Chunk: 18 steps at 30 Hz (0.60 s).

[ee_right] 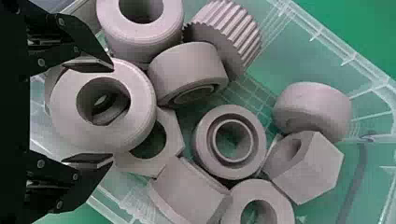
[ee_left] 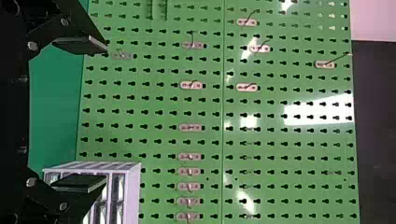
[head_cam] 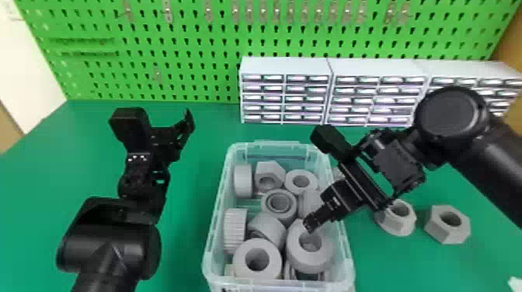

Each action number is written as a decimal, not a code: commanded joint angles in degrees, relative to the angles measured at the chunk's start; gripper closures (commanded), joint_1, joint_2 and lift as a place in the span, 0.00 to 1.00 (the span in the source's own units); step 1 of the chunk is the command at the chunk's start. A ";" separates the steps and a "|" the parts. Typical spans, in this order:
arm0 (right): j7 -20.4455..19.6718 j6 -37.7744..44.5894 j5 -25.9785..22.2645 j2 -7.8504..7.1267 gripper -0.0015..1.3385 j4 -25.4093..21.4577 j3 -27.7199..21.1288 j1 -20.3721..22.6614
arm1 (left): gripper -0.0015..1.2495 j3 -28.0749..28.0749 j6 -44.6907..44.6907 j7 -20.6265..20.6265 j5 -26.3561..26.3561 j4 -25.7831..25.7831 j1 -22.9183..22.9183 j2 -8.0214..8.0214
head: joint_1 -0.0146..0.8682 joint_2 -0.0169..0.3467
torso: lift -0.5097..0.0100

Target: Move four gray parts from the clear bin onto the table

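Note:
My right gripper [head_cam: 310,225] is over the front right of the clear bin [head_cam: 209,248], at a thick gray ring [head_cam: 297,252]. In the right wrist view, my right gripper [ee_right: 100,113] stands open, its two fingers apart over opposite sides of that gray ring [ee_right: 142,93]. Several other gray rings, nuts and a ribbed gear [head_cam: 235,229] lie piled in the bin. Outside it, on the green table to the right, rest a flanged nut [head_cam: 397,219] and a hex nut [head_cam: 448,225]. My left gripper [head_cam: 171,120] is parked open above the table's left side; in its wrist view the left gripper [ee_left: 88,114] holds nothing.
White drawer cabinets [head_cam: 285,68] line the back right of the table, before a green pegboard [head_cam: 174,50]. The right forearm crosses above the table's right side. Something pale [head_cam: 515,284] lies at the right front corner.

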 commanded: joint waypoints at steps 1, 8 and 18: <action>-0.02 0.17 0.18 -0.10 0.42 0.96 0.58 0.03 | 0.23 0.04 0.00 0.01 0.00 0.00 -0.04 0.00 | 0.80 0.24 | 0.88; -0.02 0.17 0.89 -0.10 0.42 1.93 1.90 -1.02 | 0.23 -0.23 0.00 0.01 0.00 0.00 -0.92 0.00 | 0.80 0.24 | 0.88; -0.02 0.17 0.62 1.30 0.42 1.93 2.34 -2.78 | 0.23 -0.49 0.00 0.01 -0.18 0.00 -1.62 0.00 | 0.80 0.24 | 0.88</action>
